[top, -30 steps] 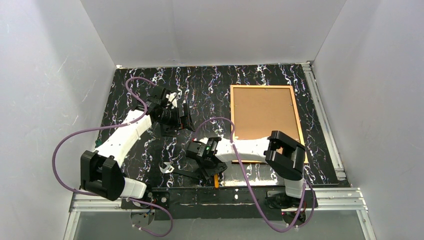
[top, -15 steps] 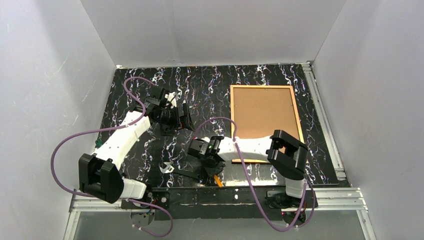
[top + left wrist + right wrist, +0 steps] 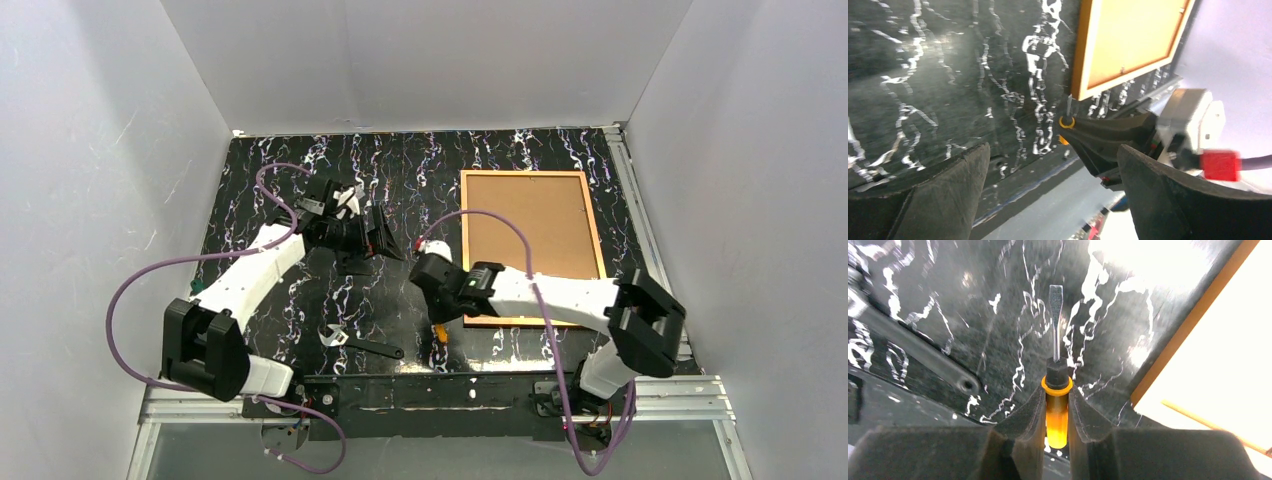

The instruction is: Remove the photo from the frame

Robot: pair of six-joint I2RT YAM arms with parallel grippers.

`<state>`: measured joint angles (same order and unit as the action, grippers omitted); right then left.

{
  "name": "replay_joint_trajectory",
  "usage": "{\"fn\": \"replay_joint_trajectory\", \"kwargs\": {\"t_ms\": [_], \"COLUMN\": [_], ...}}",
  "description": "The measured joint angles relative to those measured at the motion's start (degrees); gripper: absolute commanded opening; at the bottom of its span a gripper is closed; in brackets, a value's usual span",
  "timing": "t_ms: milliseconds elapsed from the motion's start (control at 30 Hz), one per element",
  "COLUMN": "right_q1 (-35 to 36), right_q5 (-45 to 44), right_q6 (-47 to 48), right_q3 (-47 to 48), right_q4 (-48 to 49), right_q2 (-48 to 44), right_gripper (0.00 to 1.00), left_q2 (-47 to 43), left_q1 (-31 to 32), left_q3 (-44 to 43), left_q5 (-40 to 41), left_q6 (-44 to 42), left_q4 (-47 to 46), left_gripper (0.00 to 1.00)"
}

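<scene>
Lying back-up on the black, white-veined bench (image 3: pixel 420 170), the frame (image 3: pixel 522 173) is recorded in the far right part of the surface, its slim orange-brown border flat on the top. The photo (image 3: pixel 525 225) is seated inside the border with only its plain tan backing board shown; the printed side is not seen. The right hand (image 3: pixel 438 315) is placed just off the frame's near left corner and is clamped on a flat-blade screwdriver (image 3: pixel 1057 420). In the right wrist view, the amber handle is pinched between both fingers, with the black collar and slim shaft projecting forward. The blade tip is seen over bare bench just beside the frame's left edge; whether it touches the wood cannot be told. The left hand (image 3: pixel 383 238) is held over the bench left of centre, well apart from the frame, with its fingers spread wide and nothing between them. In the left wrist view, the frame's corner and the screwdriver are seen through that gap. An adjustable wrench (image 3: pixel 360 343) is noted flat on the bench near the front edge, between the two arms and apart from both hands.
</scene>
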<state>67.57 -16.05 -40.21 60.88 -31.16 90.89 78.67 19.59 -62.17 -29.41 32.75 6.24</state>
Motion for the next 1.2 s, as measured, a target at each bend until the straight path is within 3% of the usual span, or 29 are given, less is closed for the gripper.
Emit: {"fn": "replay_joint_trajectory", "kwargs": {"t_ms": [267,333,633,967,1000,1033,1100,1133,1167,1200], "right_q1": [-8.7,-9.4,-9.2,-9.0,-9.0,-9.0,-9.0,-8.9,-8.9,-8.9], "right_q5": [5.4,6.5,9.7,10.7,10.7,10.8,10.9,11.0,11.2,11.4], "right_q6": [4.3,5.2,8.0,9.2,9.4,9.7,10.2,10.4,10.4,10.4], "right_q3": [-6.6,-6.6,-10.1,-11.3,-11.3,-11.3,-11.3,-11.3,-11.6,-11.6], "right_q4": [13.3,15.3,24.8,28.8,28.8,28.8,28.8,29.0,29.7,29.7], "right_q2": [-6.8,-7.0,-11.0,-11.5,-11.5,-11.5,-11.5,-11.6,-11.6,-11.7], "right_gripper": [0.01,0.01,0.01,0.01,0.01,0.01,0.01,0.01,0.01,0.01], "left_q2": [5.0,6.0,9.1,9.1,9.1,9.1,9.1,9.1,9.1,9.0], "left_q1": [2.5,4.2,6.8,6.8,6.8,6.9,7.1,7.3,7.3,7.4], "left_q3": [4.8,4.8,4.6,4.3,4.3,4.2,4.2,4.1,3.9,3.9], "left_q5": [-13.6,-14.4,-15.6,-16.1,-16.0,-16.0,-16.0,-15.9,-15.5,-15.0], "left_q6": [10.1,10.6,10.3,9.6,9.4,9.3,9.0,8.8,8.1,7.8], "left_q4": [-16.9,-17.9,-17.3,-16.3,-16.2,-16.1,-15.9,-15.8,-15.2,-14.8], "left_gripper": [1.0,0.92,0.86,0.69,0.64,0.52,0.44,0.35,0.03,0.0]}}
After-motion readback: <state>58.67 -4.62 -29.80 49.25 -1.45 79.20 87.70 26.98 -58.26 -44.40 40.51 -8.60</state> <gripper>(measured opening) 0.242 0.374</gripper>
